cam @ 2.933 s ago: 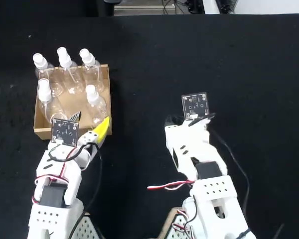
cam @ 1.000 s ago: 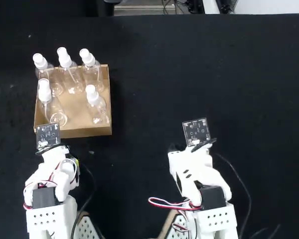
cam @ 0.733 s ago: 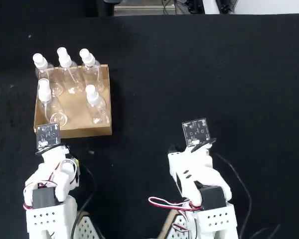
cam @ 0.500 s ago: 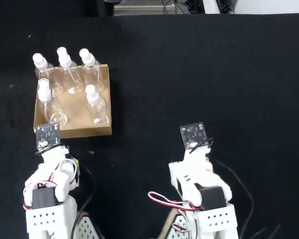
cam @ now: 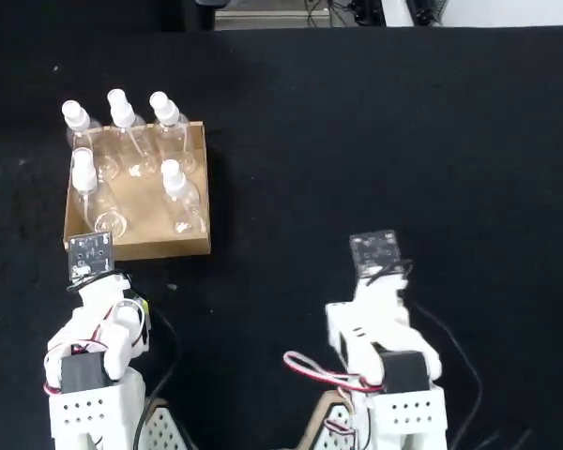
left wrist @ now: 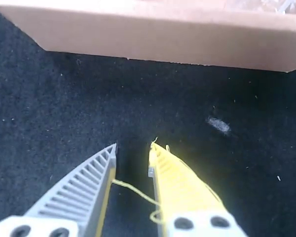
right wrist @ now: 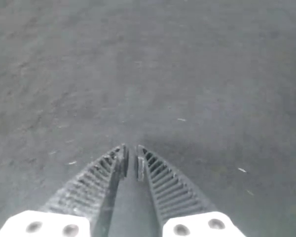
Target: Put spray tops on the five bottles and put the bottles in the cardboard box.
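Now both tucked low: left pincer narrowly parted, empty; right pincer closed.

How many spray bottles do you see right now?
5, all standing in the cardboard box: far-left bottle, far-middle bottle and far-right bottle along its far side, near-left bottle and near-right bottle closer to the arms. None looks hidden.

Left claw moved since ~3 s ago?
Yes. The left claw pulled back toward its base: it overlapped the near wall of the cardboard box then, and now sits short of it.
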You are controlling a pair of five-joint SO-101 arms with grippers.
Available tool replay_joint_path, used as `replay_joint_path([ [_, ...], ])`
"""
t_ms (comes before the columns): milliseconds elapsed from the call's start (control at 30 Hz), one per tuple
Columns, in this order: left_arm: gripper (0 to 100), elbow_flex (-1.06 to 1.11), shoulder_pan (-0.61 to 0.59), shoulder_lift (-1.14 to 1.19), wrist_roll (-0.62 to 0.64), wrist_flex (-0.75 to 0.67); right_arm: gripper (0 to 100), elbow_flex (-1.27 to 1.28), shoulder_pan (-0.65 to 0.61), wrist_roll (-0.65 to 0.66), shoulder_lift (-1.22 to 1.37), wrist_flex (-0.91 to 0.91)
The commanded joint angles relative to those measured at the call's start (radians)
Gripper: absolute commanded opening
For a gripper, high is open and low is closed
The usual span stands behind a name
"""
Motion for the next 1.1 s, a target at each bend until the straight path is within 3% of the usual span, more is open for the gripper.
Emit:
replay_joint_path([
  [0,11,0.021,-0.001,-0.02,0.009,0.014,1.1,-0.008,0.048,-0.005,-0.096,0.011],
  [1067,11,0.021,0.054,-0.012,0.009,0.032,1.1,-0.008,0.006,-0.006,-0.091,0.021],
])
